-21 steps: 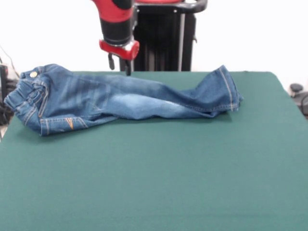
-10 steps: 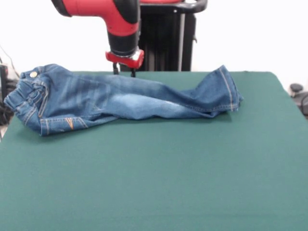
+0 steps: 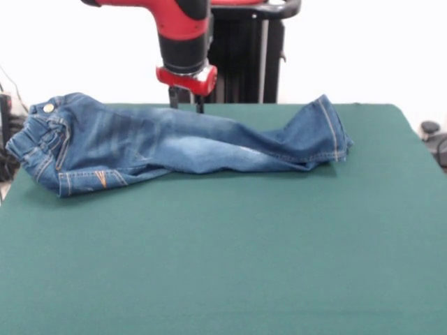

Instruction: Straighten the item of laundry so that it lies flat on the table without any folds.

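Note:
The item of laundry (image 3: 174, 143) is a small pair of blue jeans lying crosswise on the far part of the green table (image 3: 230, 265). Its waistband with a metal button sits bunched at the table's left edge. The legs lie folded together and run right, ending in a raised hem near the far right. My gripper (image 3: 186, 105) hangs from the red arm just behind the jeans' far edge, over the thigh area. It is open, with its two dark fingers (image 3: 200, 106) apart and nothing seen between them.
A dark object (image 3: 431, 132) lies off the table's right edge. More dark clutter (image 3: 5, 118) shows beside the left edge, close to the waistband. Green cloth stretches wide in front of the jeans.
The gripper has shifted to the right along the jeans' far edge and its fingers stand as wide apart as before. The jeans have not moved.

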Motion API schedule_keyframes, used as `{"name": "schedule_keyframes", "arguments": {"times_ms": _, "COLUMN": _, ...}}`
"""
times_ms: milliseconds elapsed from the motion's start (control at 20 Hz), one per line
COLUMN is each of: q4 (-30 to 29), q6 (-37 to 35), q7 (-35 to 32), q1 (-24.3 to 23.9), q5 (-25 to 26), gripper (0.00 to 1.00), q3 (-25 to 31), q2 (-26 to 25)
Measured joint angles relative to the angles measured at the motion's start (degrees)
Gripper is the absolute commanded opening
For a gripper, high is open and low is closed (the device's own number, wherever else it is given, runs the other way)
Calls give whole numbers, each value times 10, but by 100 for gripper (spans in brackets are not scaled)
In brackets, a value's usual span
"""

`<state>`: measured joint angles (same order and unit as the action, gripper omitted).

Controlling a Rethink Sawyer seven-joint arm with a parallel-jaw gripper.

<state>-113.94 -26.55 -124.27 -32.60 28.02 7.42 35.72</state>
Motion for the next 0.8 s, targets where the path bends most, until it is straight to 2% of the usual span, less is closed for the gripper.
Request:
{"name": "schedule_keyframes", "arguments": {"times_ms": 450, "q4": 1, "q6": -93, "q7": 0, "q1": -1, "q5": -76, "gripper": 100, "q3": 41, "q2": 61}}
{"name": "schedule_keyframes", "arguments": {"times_ms": 800, "q4": 19, "q6": -97, "q7": 0, "q1": 37, "q5": -84, "gripper": 100, "q3": 41, "q2": 60}}
